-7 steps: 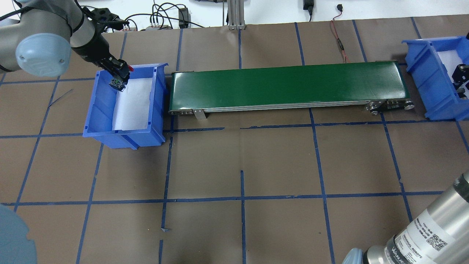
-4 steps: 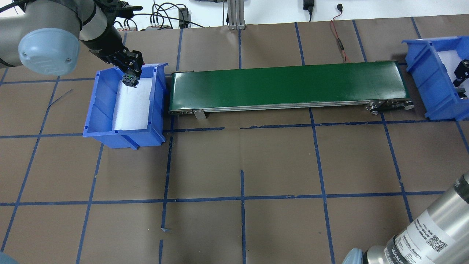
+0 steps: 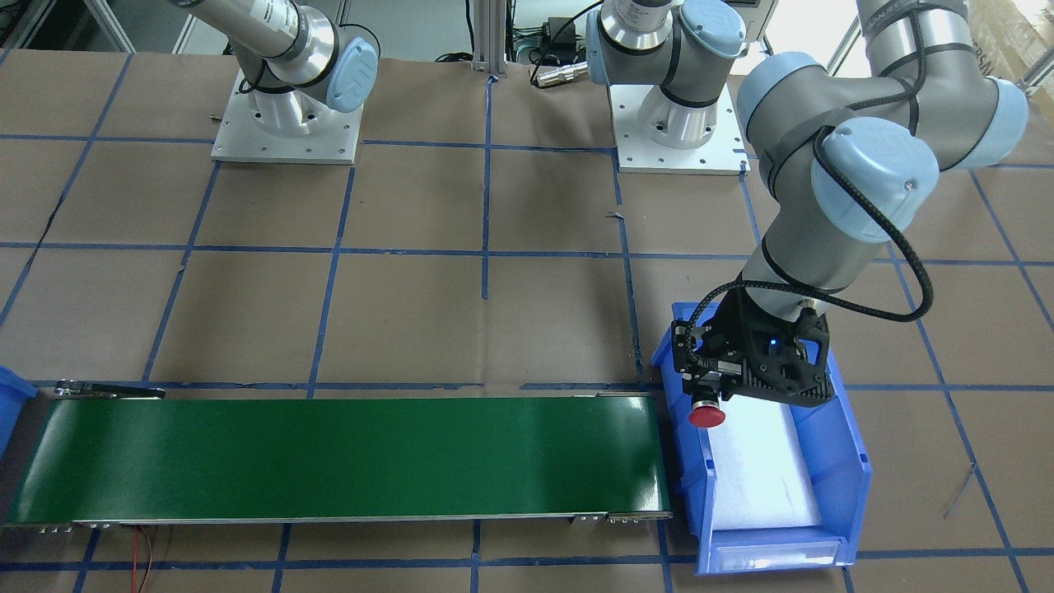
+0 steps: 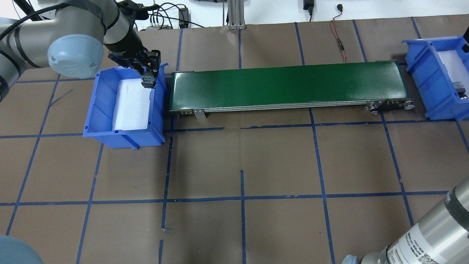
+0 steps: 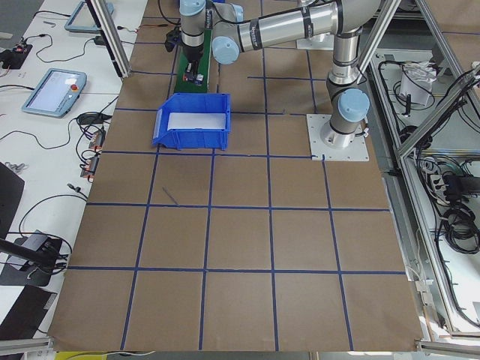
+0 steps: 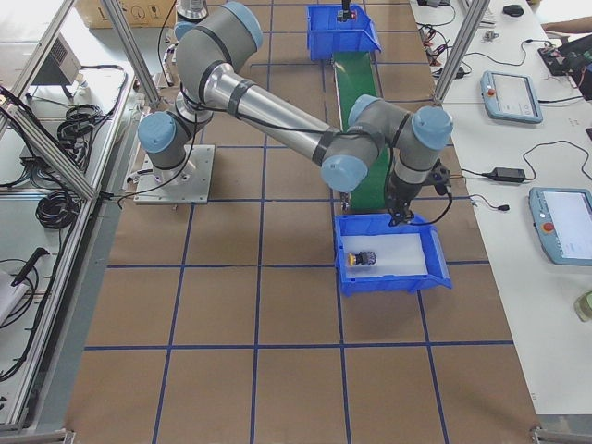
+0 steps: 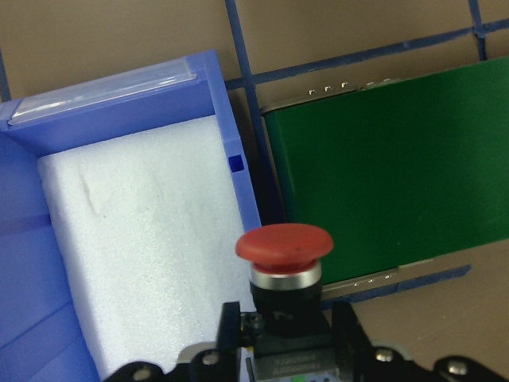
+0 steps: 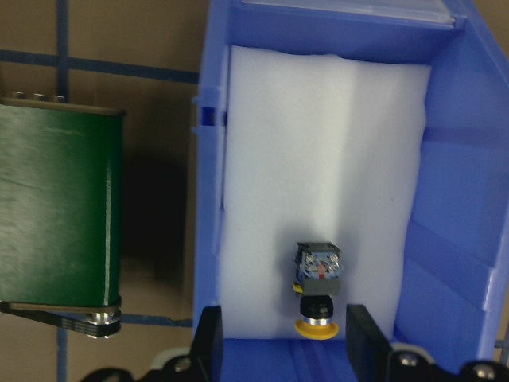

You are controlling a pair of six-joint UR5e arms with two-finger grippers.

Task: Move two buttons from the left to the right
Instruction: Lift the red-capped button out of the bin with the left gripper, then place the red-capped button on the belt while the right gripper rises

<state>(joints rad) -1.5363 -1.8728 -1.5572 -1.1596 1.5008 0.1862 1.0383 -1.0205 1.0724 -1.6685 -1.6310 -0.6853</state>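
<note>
The right arm's label (image 4: 406, 251) looks too blurred to read.

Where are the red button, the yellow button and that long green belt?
red button (image 7: 284, 245): left wrist view, on its red cap.
yellow button (image 8: 318, 327): right wrist view, on its yellow cap.
green belt (image 4: 285, 84): overhead view, on the middle of its top surface.

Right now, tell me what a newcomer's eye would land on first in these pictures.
The red mushroom-cap push button clamped in the left gripper stands out first, held above the belt-side wall of the left blue plastic bin beside the long green conveyor belt. Next, the yellow-capped push button lying on white foam in the right blue bin.
</note>
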